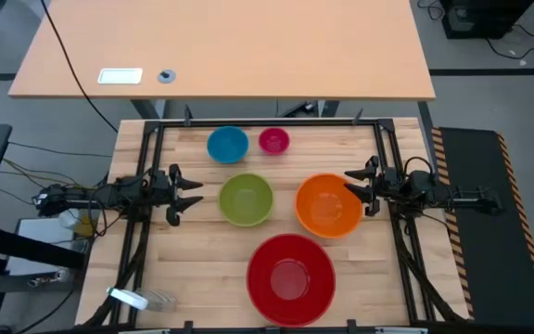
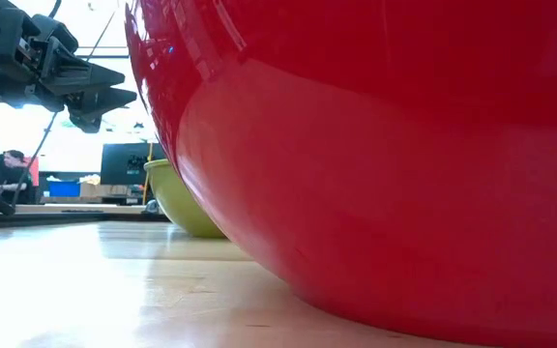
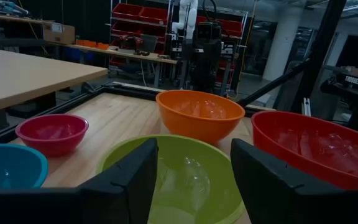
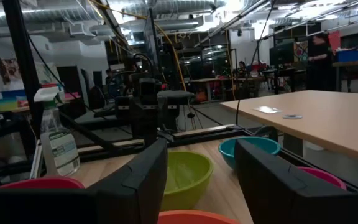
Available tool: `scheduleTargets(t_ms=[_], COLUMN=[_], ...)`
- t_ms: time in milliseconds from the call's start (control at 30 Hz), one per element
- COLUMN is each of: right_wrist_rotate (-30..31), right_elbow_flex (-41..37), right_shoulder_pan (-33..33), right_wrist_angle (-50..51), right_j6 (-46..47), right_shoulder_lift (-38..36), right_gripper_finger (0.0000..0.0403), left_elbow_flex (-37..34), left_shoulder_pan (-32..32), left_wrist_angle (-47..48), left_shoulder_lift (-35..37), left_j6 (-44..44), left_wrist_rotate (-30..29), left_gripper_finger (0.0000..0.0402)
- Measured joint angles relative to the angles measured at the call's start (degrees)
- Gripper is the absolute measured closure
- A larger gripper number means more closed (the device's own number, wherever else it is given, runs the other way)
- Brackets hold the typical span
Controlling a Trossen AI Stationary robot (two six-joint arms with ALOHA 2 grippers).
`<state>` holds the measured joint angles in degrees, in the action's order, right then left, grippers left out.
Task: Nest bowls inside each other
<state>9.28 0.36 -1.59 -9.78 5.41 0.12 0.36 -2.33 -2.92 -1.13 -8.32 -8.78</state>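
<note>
Five bowls stand apart on their bases on the wooden table [image 1: 193, 269]: a blue bowl [image 1: 227, 145] and a small magenta-pink bowl [image 1: 273, 141] at the far side, a green bowl [image 1: 246, 199] in the middle, an orange bowl [image 1: 328, 205] to its right, and a large red bowl [image 1: 291, 278] near the front. My left gripper [image 1: 191, 195] hangs open at the table's left, just left of the green bowl [image 3: 185, 180]. My right gripper [image 1: 353, 186] hangs open at the right, its tips over the orange bowl's right rim [image 4: 194, 218].
A spray bottle [image 1: 130, 298] stands at the table's near left corner. A black frame [image 1: 267, 122] runs round the table's edges. A second, light table [image 1: 221, 46] with a card and a small disc stands beyond the far edge. Bare wood lies at the near left.
</note>
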Motion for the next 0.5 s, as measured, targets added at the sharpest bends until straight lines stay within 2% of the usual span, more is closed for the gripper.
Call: scheduleTargets(t_ms=[500], right_wrist_rotate=[0.01], right_elbow_flex=[0.0], right_shoulder_pan=[0.0], right_wrist_angle=[0.0], right_j6=[-0.19], right_shoulder_lift=[0.0], right_gripper_finger=[0.0209], left_elbow_flex=[0.0], left_shoulder_pan=[0.0], left_wrist_angle=[-0.34], left_shoulder_lift=[0.0], left_j6=[-0.36], left_wrist_rotate=[0.0], left_gripper_finger=[0.0196])
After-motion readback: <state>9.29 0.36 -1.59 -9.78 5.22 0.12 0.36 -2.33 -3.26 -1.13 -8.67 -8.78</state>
